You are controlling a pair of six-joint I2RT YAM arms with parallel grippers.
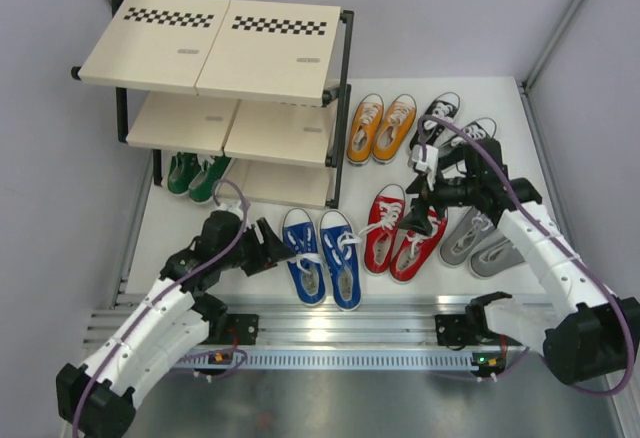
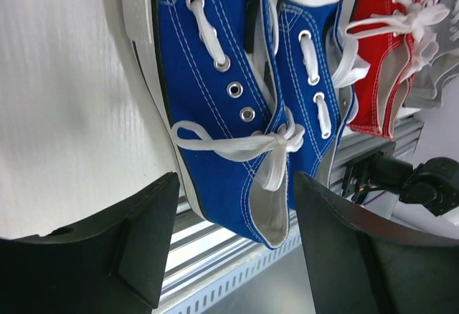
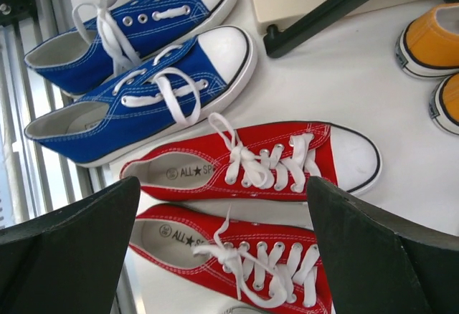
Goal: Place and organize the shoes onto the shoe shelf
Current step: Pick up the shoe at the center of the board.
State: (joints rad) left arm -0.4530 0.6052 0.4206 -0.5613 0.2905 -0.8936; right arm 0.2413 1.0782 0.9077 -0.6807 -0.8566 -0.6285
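The shoe shelf (image 1: pixel 215 48) stands at the back left, with the green shoes (image 1: pixel 197 173) on its bottom board. On the table lie the blue pair (image 1: pixel 320 258), the red pair (image 1: pixel 400 230), the orange pair (image 1: pixel 382 128), the black pair (image 1: pixel 440 118) and the grey pair (image 1: pixel 470 240). My left gripper (image 1: pixel 283 246) is open. Its fingers are just to the left of the left blue shoe (image 2: pixel 208 92) without touching it. My right gripper (image 1: pixel 425 218) hangs open above the red shoes (image 3: pixel 237 163), nothing between its fingers.
An aluminium rail (image 1: pixel 330 323) runs along the near table edge, just behind the blue heels. A black shelf leg (image 3: pixel 323 6) stands close to the blue toe caps. Grey walls close in both sides. The right arm partly covers the black and grey pairs.
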